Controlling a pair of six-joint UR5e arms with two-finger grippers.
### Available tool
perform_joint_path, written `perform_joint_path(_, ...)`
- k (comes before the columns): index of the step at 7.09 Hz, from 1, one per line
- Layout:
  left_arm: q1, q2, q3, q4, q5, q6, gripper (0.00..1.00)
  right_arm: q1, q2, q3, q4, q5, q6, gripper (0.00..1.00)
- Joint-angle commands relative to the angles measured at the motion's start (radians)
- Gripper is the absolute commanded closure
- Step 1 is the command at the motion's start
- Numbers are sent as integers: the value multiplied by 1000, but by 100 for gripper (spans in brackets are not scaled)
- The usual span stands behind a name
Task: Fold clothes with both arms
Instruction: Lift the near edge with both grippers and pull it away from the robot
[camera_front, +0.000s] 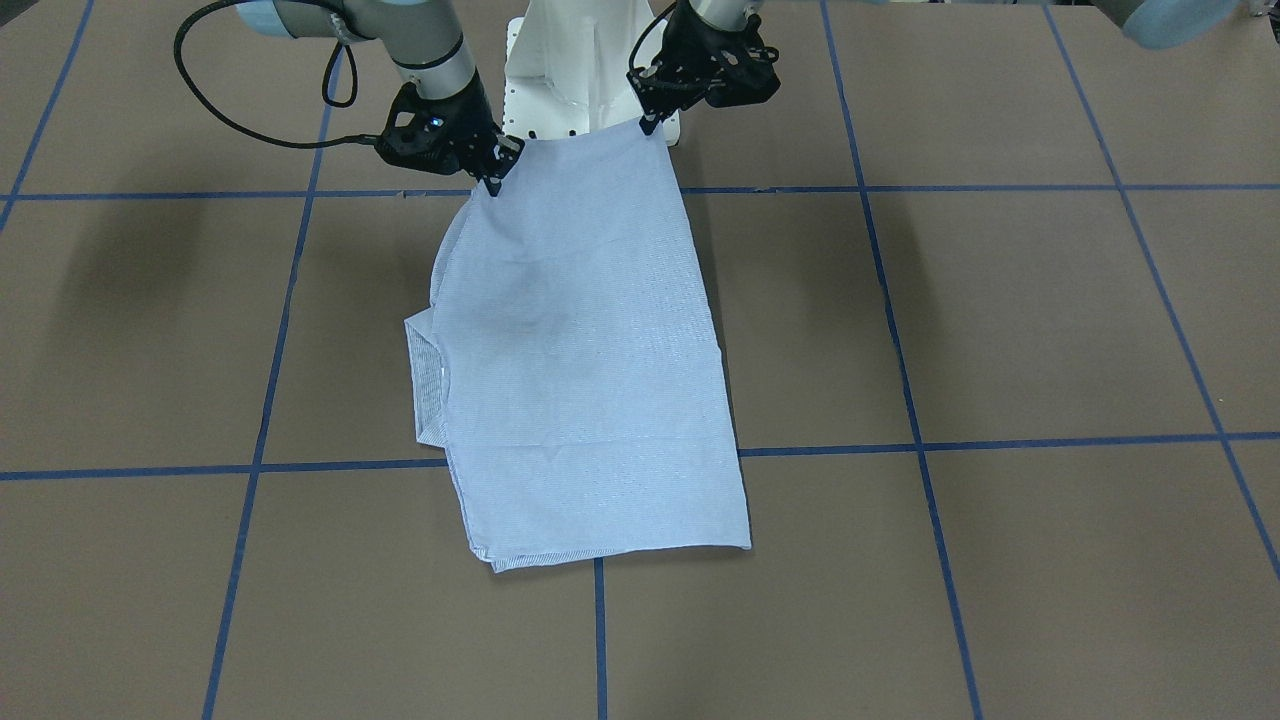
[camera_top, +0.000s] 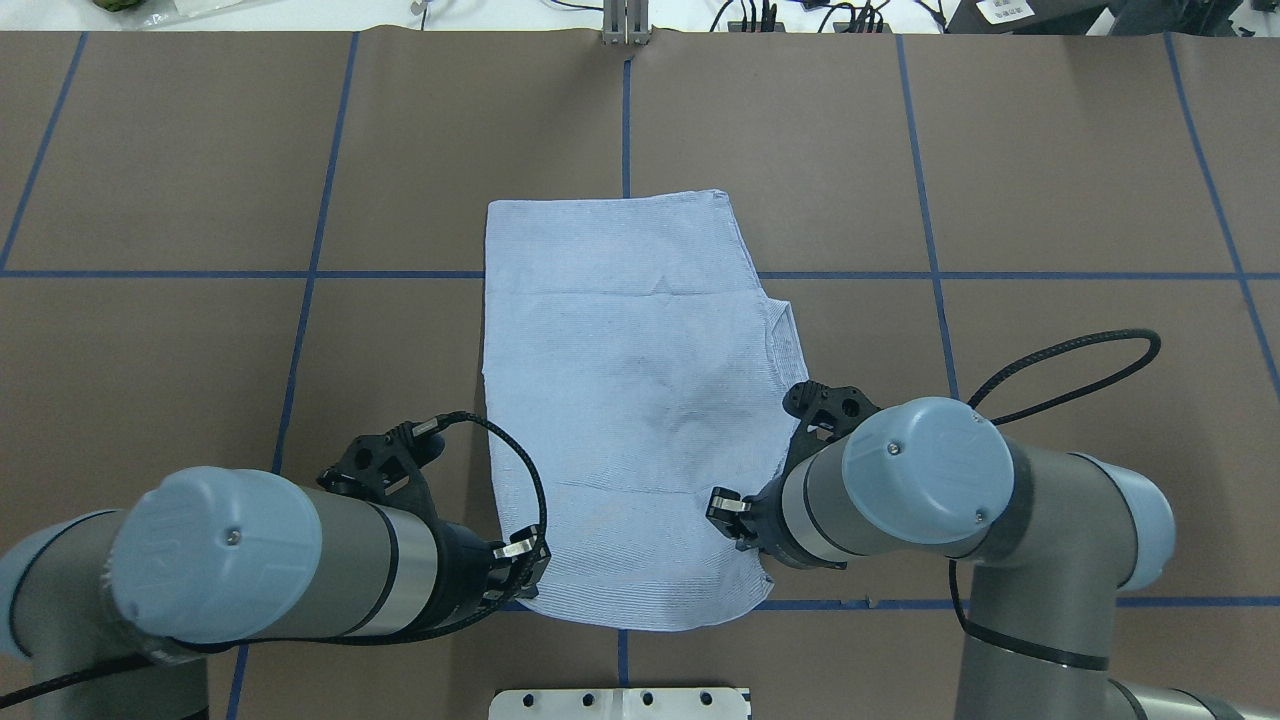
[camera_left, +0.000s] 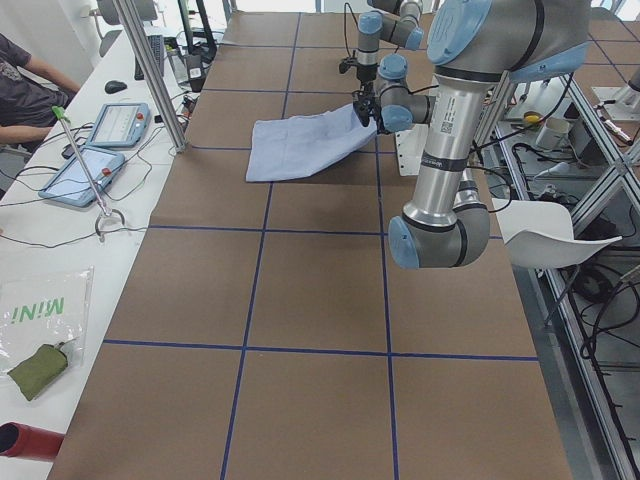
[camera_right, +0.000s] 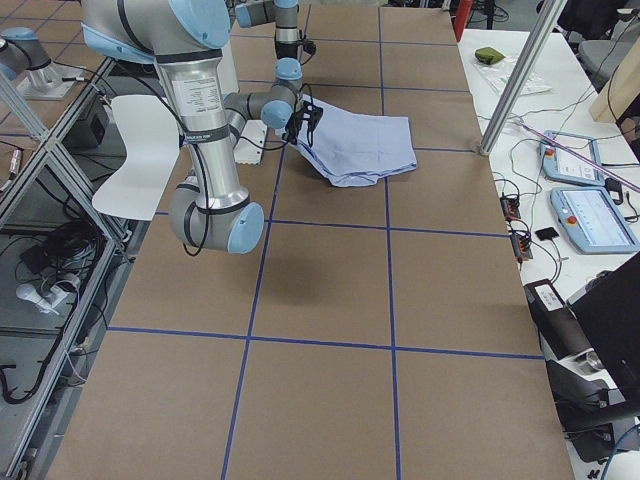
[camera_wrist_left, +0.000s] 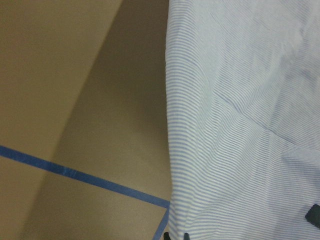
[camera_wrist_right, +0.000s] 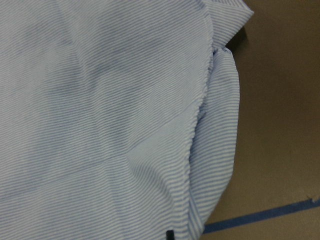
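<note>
The clothes are one light blue, finely striped shirt (camera_front: 590, 380), folded into a long rectangle in the middle of the table (camera_top: 630, 400). Its far end lies flat, while the edge nearest the robot's base is raised off the table. My left gripper (camera_front: 651, 124) is shut on one corner of that raised edge, and my right gripper (camera_front: 494, 183) is shut on the other. From overhead, the left gripper (camera_top: 530, 565) and right gripper (camera_top: 722, 508) flank the near edge. A folded sleeve or collar part sticks out on the right arm's side (camera_front: 425, 380). Both wrist views show striped cloth (camera_wrist_left: 240, 125) (camera_wrist_right: 100, 100) and bare table beside it.
The white pedestal base (camera_front: 560, 80) stands just behind the raised edge. Blue tape lines (camera_front: 900, 350) grid the brown table. A side bench with tablets (camera_left: 100, 150) and a metal post (camera_left: 150, 70) runs along the far table edge, where a person's arm (camera_left: 25, 80) shows.
</note>
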Motion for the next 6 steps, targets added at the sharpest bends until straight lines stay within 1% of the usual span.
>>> perform_joint_path(1,30,-4,-105,175,-45,0,100,-47,-13,88,-4,63,132,100)
perform_joint_path(2,62,-4,-124,225,-76,0,100,-91,-13,114,-2,62,171,100)
perform_joint_path(3,95,-6,-166,290,-79,0,100,-128,-15,142,-4,65,172,100)
perform_joint_path(4,134,-6,-221,350,-79,-1,100,-163,-13,177,-34,74,172,100)
perform_joint_path(5,146,-7,-257,371,-88,-1,100,-188,-10,226,-95,80,172,100)
perform_joint_path(6,149,-9,-257,372,-100,-3,100,-191,-7,239,-123,80,172,100)
